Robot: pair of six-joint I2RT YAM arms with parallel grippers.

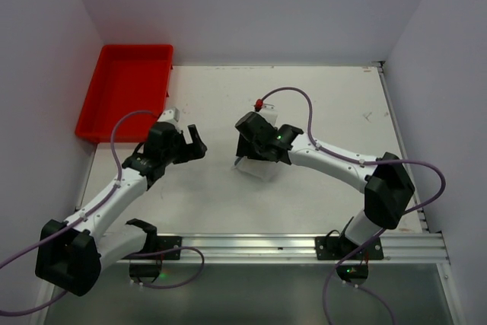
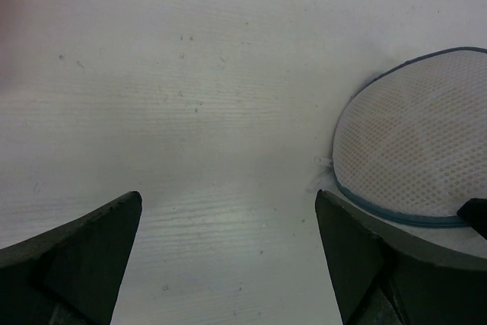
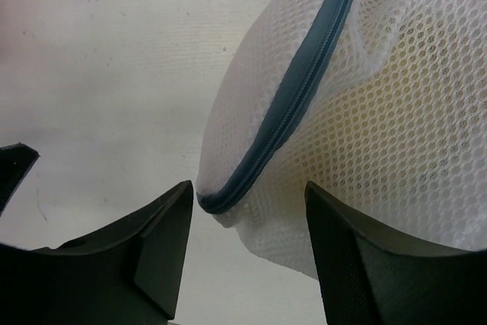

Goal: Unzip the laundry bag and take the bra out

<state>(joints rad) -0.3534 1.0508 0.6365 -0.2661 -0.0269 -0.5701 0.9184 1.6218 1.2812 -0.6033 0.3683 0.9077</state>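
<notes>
Recorded white honeycomb mesh on the laundry bag (image 3: 396, 112), edged with a grey-blue zip (image 3: 304, 89). Noted a pale yellow tint behind the mesh. Logged red on the tray (image 1: 135, 48), off-white with faint dark specks on the table (image 1: 335, 104), black on the left gripper (image 2: 228, 203) and right gripper (image 3: 247, 192), purple on the cables (image 1: 288, 89).

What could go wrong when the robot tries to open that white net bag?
The right gripper is open around the edge of the laundry bag, so it might pinch soft mesh instead of the zip. The left gripper is open over the table, not holding the bag, so the bag could slide or lift when pulled.
</notes>
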